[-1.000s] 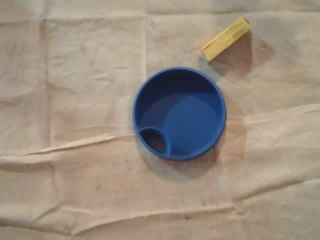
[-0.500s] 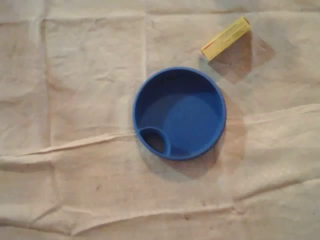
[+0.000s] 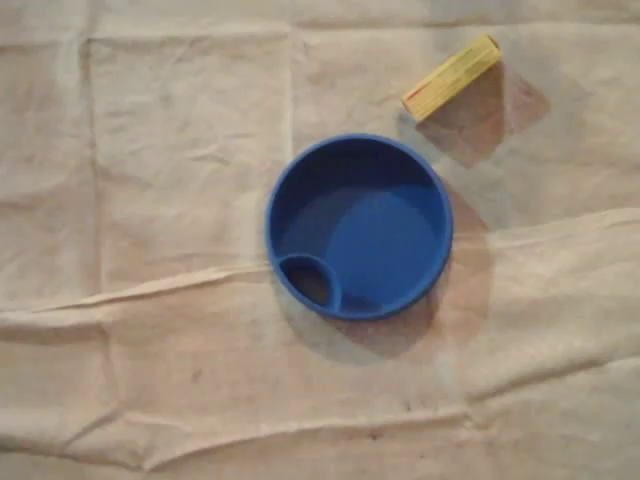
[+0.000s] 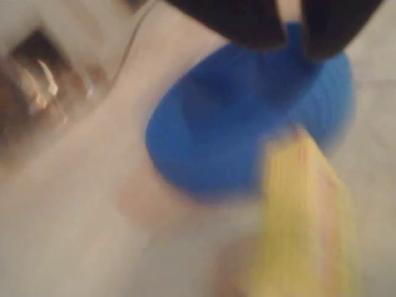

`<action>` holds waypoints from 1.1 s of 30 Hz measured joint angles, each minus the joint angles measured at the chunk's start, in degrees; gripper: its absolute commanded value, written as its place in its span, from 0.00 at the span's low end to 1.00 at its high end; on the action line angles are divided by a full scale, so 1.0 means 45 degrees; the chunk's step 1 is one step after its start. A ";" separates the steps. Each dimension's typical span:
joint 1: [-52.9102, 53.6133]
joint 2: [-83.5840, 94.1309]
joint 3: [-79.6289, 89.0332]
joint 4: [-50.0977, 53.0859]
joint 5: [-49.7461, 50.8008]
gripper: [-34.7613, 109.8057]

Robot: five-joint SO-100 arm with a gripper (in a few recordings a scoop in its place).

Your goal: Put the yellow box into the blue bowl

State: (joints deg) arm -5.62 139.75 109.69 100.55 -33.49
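In the overhead view the yellow box (image 3: 452, 77) lies slanted on the cloth, up and right of the blue bowl (image 3: 300, 190) and a short gap from its rim. The bowl is round, holds nothing, and has a small oval pocket at its lower left. The wrist view is badly blurred. There the yellow box (image 4: 303, 210) fills the lower right foreground with the blue bowl (image 4: 235, 130) behind it. My gripper (image 4: 296, 28) shows as two dark fingers (image 4: 235, 18) at the top edge, above both, with a narrow gap and nothing seen between them.
A creased beige cloth (image 3: 150, 350) covers the whole table. A faint shadow (image 3: 490, 115) lies on the cloth just right of the box. Blurred brownish clutter (image 4: 37, 86) sits at the upper left of the wrist view.
The box and the bowl have not moved. The shadow beside the box has shifted slightly.
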 measured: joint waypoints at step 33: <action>0.1797 -0.6758 -0.1152 -0.2285 -0.0195 0.43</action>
State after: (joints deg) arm 2.46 109.34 104.50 90.26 -34.37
